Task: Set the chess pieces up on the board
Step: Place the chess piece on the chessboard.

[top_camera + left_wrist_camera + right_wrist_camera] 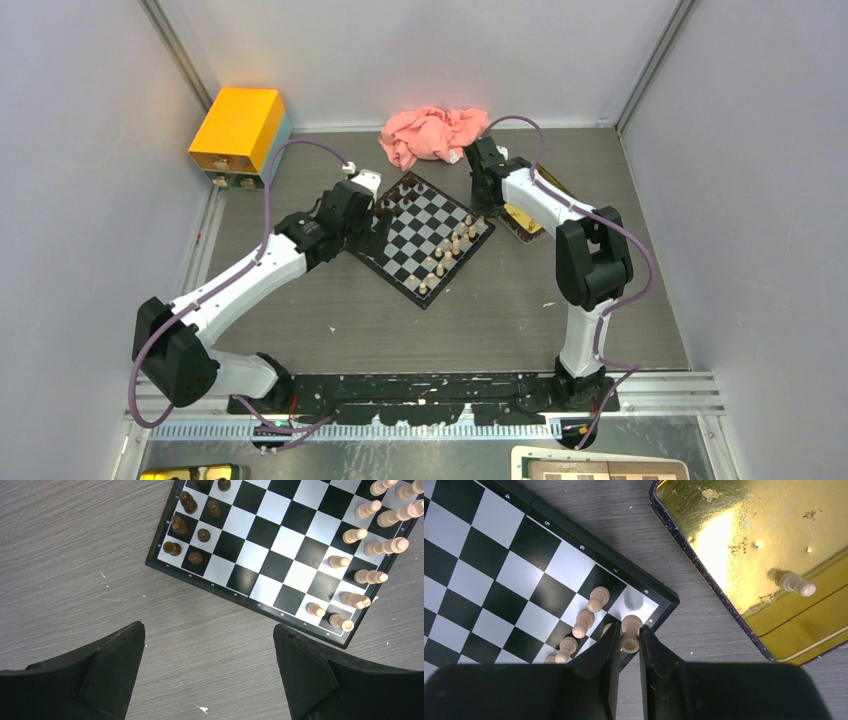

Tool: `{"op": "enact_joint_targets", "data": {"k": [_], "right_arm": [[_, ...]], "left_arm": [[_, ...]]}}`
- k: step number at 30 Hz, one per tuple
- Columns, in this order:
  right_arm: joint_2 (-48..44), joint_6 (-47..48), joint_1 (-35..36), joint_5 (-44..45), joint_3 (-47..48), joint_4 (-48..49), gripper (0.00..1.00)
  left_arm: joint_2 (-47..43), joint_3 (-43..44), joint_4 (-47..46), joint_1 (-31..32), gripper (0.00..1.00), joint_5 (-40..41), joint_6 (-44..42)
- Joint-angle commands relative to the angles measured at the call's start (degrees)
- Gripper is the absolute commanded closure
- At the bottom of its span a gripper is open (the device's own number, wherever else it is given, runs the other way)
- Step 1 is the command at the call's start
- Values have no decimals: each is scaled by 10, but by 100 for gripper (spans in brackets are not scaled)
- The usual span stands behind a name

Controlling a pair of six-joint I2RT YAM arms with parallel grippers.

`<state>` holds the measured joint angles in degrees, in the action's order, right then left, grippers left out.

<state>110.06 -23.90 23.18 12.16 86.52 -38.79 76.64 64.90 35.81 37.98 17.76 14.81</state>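
Board (428, 235) of black and pale grey checks lies cornerwise on the grey table (500, 320). Dark brown chess pieces (190, 530) stand in two rows along its edge nearest the left arm; pale beige chess pieces (370, 555) line its opposite edge likewise. Right gripper (629, 641) is narrowed on one pale piece (631, 624), pinched between both fingers above the board's corner square by the printed 8; whether it touches the square I cannot tell. Just beyond that corner sits a gold tin (734, 525) with a lone pawn (796, 584) lying inside. Left gripper (210, 665) hangs off the board's side edge over bare table, jaws spread wide, holding nothing. Pink cloth (432, 135) lies past the board's far corner
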Motion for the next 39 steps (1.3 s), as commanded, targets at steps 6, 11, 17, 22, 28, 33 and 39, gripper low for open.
{"op": "enact_joint_targets", "data": {"k": [6,11,17,22,28,33,39], "right_arm": [[0,-4,-8,-2,8,30,99],[6,-4,-9,-6,5,32,99],[12,-6,-11,-13,-1,41,97],[17,-8,-12,-17,-2,43,95],[23,-8,-12,-18,-3,44,93],[26,-8,-12,-19,-4,42,91],[27,-8,-12,-18,-5,40,81]], "left_arm": [[-5,5,-15,-1,0,0,4],[-3,6,-16,-1,0,-1,4],[-3,4,-16,-2,0,-1,4],[-3,4,-16,-2,0,-1,5],[-2,3,-16,-1,0,-2,5],[-2,1,-16,-2,0,-2,4],[-1,1,-18,-2,0,-3,4]]}}
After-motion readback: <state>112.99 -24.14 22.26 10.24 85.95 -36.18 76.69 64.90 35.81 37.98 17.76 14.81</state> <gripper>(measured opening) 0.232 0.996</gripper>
